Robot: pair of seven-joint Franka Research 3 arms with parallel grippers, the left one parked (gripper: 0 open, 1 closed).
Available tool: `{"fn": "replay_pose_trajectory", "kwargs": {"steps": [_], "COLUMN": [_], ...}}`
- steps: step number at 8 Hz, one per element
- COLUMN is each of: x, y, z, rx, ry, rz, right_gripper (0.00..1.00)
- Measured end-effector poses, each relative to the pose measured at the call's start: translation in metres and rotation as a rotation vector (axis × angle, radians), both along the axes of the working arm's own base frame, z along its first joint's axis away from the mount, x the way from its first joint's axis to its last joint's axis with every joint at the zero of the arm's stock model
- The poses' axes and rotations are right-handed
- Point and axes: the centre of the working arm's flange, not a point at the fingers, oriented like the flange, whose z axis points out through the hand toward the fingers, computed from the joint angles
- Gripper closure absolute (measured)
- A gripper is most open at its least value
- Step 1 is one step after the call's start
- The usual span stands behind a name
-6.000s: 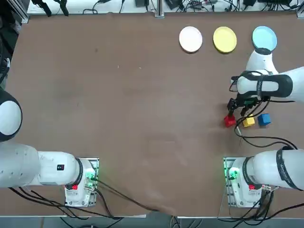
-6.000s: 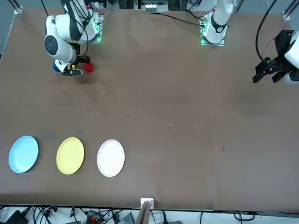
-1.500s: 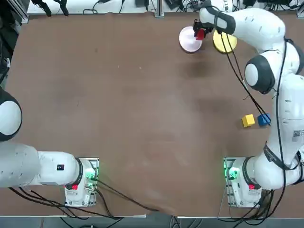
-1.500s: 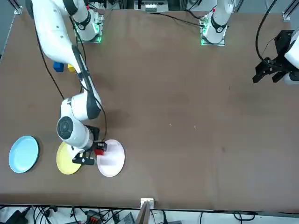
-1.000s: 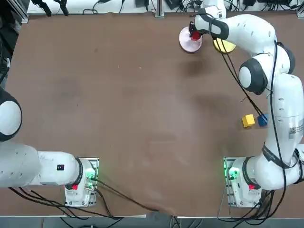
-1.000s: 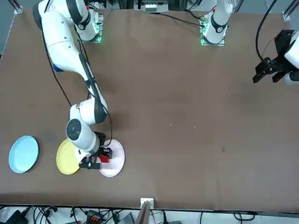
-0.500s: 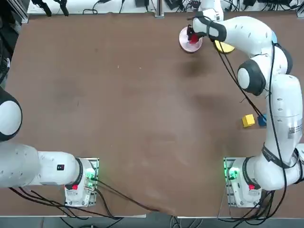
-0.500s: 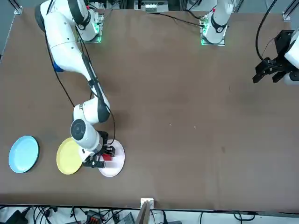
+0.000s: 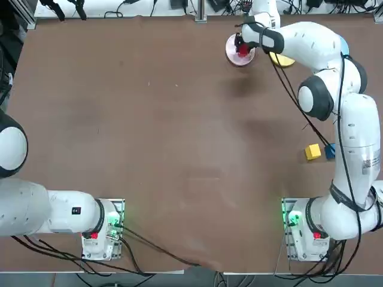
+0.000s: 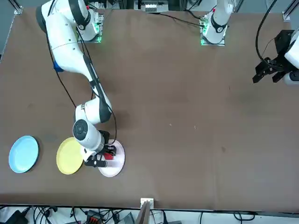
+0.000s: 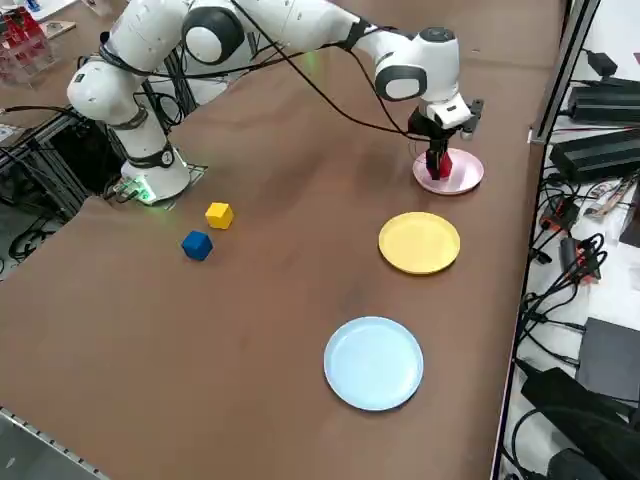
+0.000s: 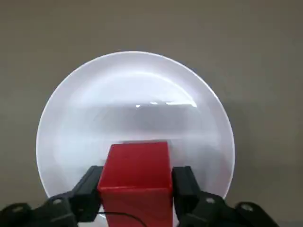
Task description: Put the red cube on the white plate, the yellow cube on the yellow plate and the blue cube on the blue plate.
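Observation:
The red cube point(image 12: 137, 175) rests on the near part of the white plate point(image 12: 137, 90), with my right gripper point(image 12: 136, 187) shut on its two sides. From overhead the gripper point(image 9: 242, 46) and red cube point(image 9: 243, 51) are over the white plate point(image 9: 232, 55) at the table's far edge. The yellow plate point(image 11: 419, 242) and the blue plate point(image 11: 374, 362) both lie bare. The yellow cube point(image 11: 219, 215) and the blue cube point(image 11: 197, 245) sit together near the right arm's base. In the overhead view the arm hides most of the blue plate.
The right arm point(image 9: 323, 42) stretches across the table's right side and passes over the yellow plate point(image 9: 286, 59). Cables and power supplies point(image 11: 590, 150) lie just beyond the table edge behind the plates.
The gripper has carried the red cube from beside the other cubes onto the white plate. The yellow and blue cubes have not moved.

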Motion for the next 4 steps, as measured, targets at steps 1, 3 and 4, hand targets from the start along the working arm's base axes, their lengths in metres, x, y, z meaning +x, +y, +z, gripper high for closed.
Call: {"fn": "replay_pose_trajectory", "kwargs": {"steps": [1, 3, 4], "x": [0.0013, 0.0038, 0.005], "y": [-0.0015, -0.0037, -0.0034], "z": [0.0013, 0.0049, 0.0101], "rx": [0.0, 0.0, 0.002], "ry": [-0.006, -0.014, -0.018], "rz": [-0.002, -0.006, -0.007], "right_gripper": [0.0, 0.0, 0.0]}}
